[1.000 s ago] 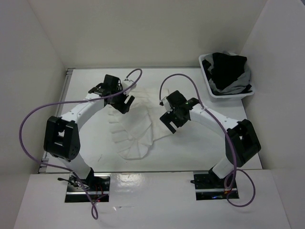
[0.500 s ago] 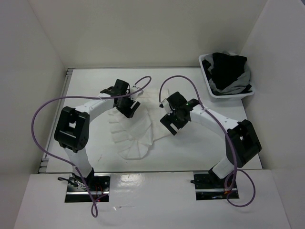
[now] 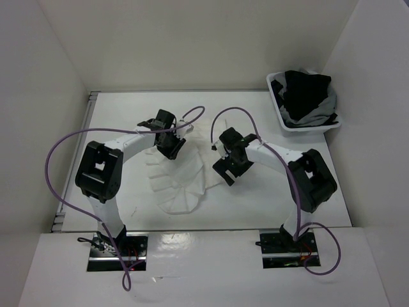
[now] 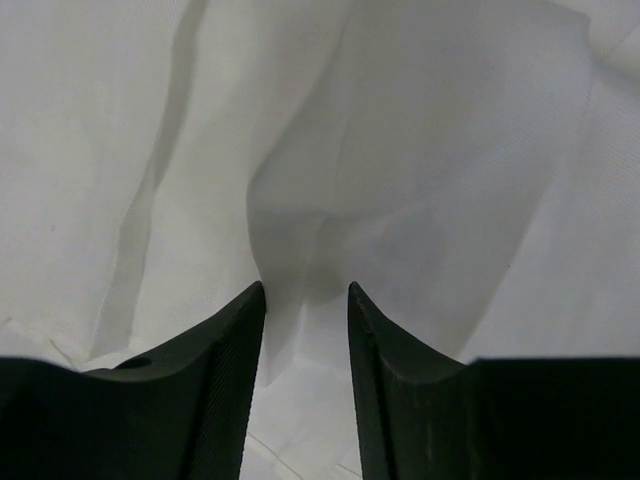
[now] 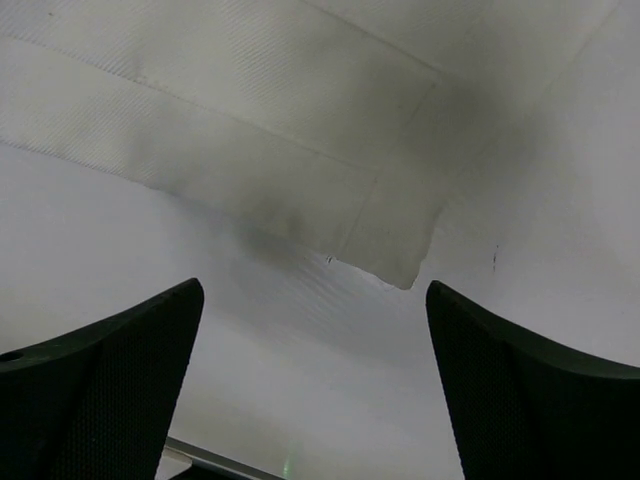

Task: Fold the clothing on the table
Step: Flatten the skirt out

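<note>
From above, the skirt (image 3: 182, 176) lies fanned out mid-tabletop (image 3: 268, 198), between my two arms. The left claw (image 3: 171, 144) sits on its upper left part and the right claw (image 3: 225, 171) at its right edge. The basket (image 3: 305, 102) of dark garments is well apart.

On the left wrist view, the claw is narrow, with a raised ridge of cloth between its fingers (image 4: 235, 340). I cannot tell whether they grip it yet. I'd want both layers in the pinch, not just the top pleat.

On the right wrist view, the claw stands wide over the hem corner (image 5: 400, 265), with bare tabletop below. I'd drop lower and straddle that corner before pinching, then lift both sides together so the pleats stay aligned.
</note>
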{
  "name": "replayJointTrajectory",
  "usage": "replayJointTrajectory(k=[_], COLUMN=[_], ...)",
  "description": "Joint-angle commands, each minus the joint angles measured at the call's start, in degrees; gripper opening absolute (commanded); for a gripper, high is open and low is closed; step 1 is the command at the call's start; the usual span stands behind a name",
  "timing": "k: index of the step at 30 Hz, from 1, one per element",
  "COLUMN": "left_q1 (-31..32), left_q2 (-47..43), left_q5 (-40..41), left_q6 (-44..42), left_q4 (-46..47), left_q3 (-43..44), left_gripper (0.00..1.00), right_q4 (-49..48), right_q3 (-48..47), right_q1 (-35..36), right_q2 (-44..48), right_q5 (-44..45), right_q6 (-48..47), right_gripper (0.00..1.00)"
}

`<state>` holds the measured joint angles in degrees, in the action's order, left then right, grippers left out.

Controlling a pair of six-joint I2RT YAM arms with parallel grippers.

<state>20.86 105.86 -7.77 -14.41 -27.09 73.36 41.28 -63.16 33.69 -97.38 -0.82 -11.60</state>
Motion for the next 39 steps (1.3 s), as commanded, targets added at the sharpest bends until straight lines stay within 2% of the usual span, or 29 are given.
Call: replayJointTrajectory(k=[1,4,11,14,15,17,22,28,33,38,39], left_q1=[-1.34,-1.96,-1.97,-1.97,-1.97,-1.97,-1.97,-1.97,1.54,5.32,5.33], left_q2=[-2.15,-2.68,-3.21,-3.21,-3.21,-3.21,-3.82,-5.84,-8.21,-11.11,-11.12], left_q5=[-2.15,-2.69,-3.22,-3.22,-3.22,-4.27,-7.25,-14.19,-18.86,-22.54,-23.07], left_q6=[1.14,1.14,1.14,1.14,1.14,1.14,0.44,-3.42,-6.5,-9.57,-9.58], left_q4=[-1.12,-1.65,-2.26,-2.26,-2.87,-3.4,-5.69,-10.96,-14.83,-16.93,-16.94], left_q3=[-0.85,-0.85,-1.99,-2.0,-2.52,-3.05,-3.58,-3.58,-5.06,-6.57,-7.18], left_gripper=[0.45,0.44,0.41,0.39,0.39,0.36,0.31,0.29,0.24,0.24,0.24], right_q4=[-2.86,-3.4,-5.24,-5.86,-5.86,-6.91,-8.05,-9.81,-12.0,-14.73,-15.34], right_q3=[-0.04,-1.09,-1.09,-1.09,-1.09,-1.09,-1.61,-5.39,-11.02,-17.34,-18.31], right_q1=[-0.29,-0.29,-0.29,-0.29,-0.29,-0.29,-0.82,-6.88,-11.36,-11.37,-11.37], right_q2=[-1.84,-4.04,-6.77,-7.47,-8.17,-8.17,-8.17,-8.7,-11.6,-15.72,-16.43], right_q5=[0.99,2.39,4.77,6.35,7.75,11.25,17.33,24.62,28.85,31.49,32.02], right_q6=[1.49,2.72,3.86,4.56,4.56,4.56,3.43,-0.88,-3.87,-5.37,-5.37], right_gripper=[0.93,0.87,0.64,0.37,0.18,0.0,0.0,0.0,0.0,0.0,0.09])
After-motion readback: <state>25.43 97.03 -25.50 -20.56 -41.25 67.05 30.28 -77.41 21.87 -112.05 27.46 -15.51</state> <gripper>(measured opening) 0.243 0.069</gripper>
